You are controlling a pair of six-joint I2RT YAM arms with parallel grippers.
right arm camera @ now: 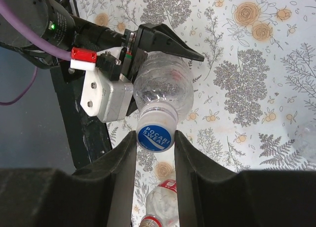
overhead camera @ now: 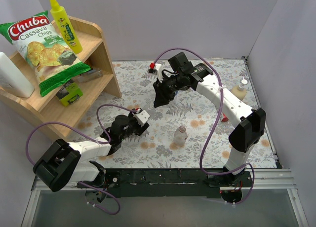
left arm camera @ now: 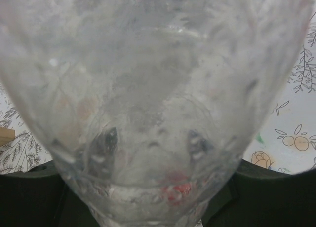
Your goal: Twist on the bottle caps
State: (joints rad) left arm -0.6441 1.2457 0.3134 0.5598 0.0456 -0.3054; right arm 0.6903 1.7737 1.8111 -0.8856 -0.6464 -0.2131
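My left gripper [overhead camera: 139, 120] is shut on a clear plastic bottle [right arm camera: 165, 86], which fills the left wrist view [left arm camera: 158, 89]. The bottle tilts up toward my right gripper [overhead camera: 159, 97]. A blue cap [right arm camera: 157, 132] marked Pocari Sweat sits on its neck. My right gripper [right arm camera: 155, 137] is closed on that cap, one finger against each side. A second clear bottle [overhead camera: 180, 135] with a red label stands on the table and also shows in the right wrist view [right arm camera: 165, 202]. A small red piece [overhead camera: 224, 118] lies by the right arm; I cannot tell whether it is a cap.
A third small bottle [overhead camera: 240, 89] stands by the right wall. A wooden shelf [overhead camera: 98, 44] at the back left holds a chips bag [overhead camera: 47, 47], a yellow squeeze bottle [overhead camera: 64, 22] and a white bottle [overhead camera: 12, 74]. The floral mat [overhead camera: 197, 113] covers the table.
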